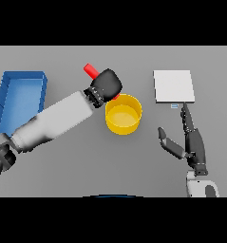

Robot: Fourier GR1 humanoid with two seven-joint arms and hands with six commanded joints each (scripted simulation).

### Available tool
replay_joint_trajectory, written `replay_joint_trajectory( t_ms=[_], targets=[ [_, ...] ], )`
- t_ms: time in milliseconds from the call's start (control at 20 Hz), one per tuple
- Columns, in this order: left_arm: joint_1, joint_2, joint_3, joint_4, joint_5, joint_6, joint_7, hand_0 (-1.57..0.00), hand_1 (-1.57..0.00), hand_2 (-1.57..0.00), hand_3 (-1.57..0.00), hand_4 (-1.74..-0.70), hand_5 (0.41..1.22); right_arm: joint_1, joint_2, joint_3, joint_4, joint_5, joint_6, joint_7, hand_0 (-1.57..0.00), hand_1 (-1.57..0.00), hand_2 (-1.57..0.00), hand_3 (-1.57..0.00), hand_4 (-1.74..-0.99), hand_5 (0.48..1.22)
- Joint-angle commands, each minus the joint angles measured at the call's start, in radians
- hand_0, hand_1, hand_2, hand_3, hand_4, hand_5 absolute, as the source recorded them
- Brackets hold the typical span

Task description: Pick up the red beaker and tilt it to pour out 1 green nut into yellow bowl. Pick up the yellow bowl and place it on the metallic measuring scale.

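Flat grey table fills the frame. Open-topped blue rectangular bin sits at the left edge, well apart from the work. Flat pale metallic square measuring scale lies upper right, bare on top. Round yellow bowl stands at centre; inside looks plain yellow, no green nut visible in it.

Left hand reaches in from lower left, fingers curled tight around the red cylindrical beaker, just above and left of the bowl. Only the beaker's upper end shows past the hand at upper centre, with a sliver of red at the bowl's rim; it lies strongly tilted. Its contents are hidden.

Right hand rests lower right, fingers straight and spread, holding nothing, fingertip near the scale's lower edge.

Risks, as judged: with the mouth hidden behind the hand, tipping too far could spill more than one nut. A mouth aimed short of the rim would drop the nut on the table. The hand crowding the rim could nudge the bowl.
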Motion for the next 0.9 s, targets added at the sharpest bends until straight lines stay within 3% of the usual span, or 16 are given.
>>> replay_joint_trajectory(
  t_ms=[0,350,450,650,750,850],
  targets=[
    [-0.02,0.008,-0.018,-0.004,-0.011,-0.013,-0.013,-1.57,-1.57,-1.57,-1.54,-1.74,1.22,0.011,0.008,0.012,-0.001,0.016,-0.007,-0.005,0.0,0.0,0.0,0.0,-1.291,0.631],
    [-0.131,-0.023,-0.147,0.077,-0.079,-0.026,-0.062,-1.57,-1.57,-1.57,-1.56,-1.74,1.221,-0.01,0.0,-0.001,0.01,0.032,-0.026,0.026,0.0,0.0,0.0,0.0,-1.26,0.586],
    [-0.166,-0.024,-0.18,0.089,-0.091,-0.057,-0.077,-1.57,-1.57,-1.57,-1.57,-1.74,1.221,0.008,0.001,0.013,0.003,0.061,-0.037,0.011,0.0,0.0,0.0,0.0,-1.236,0.582],
    [-0.211,-0.039,-0.258,0.124,-0.125,-0.038,-0.117,-1.57,-1.57,-1.57,-1.57,-1.73,1.221,0.008,0.002,0.016,0.002,0.058,-0.031,0.004,0.0,0.0,0.0,0.0,-1.204,0.591],
    [-0.228,-0.042,-0.293,0.133,-0.136,-0.031,-0.141,-1.57,-1.57,-1.57,-1.57,-1.73,1.221,0.024,-0.003,0.018,0.005,0.063,-0.03,-0.028,0.0,0.0,0.0,0.0,-1.21,0.592],
    [-0.256,-0.036,-0.317,0.133,-0.147,-0.018,-0.148,-1.57,-1.57,-1.57,-1.57,-1.73,1.221,-0.003,-0.003,0.011,0.018,0.074,-0.045,0.004,0.0,0.0,0.0,0.0,-1.21,0.594]
  ],
)
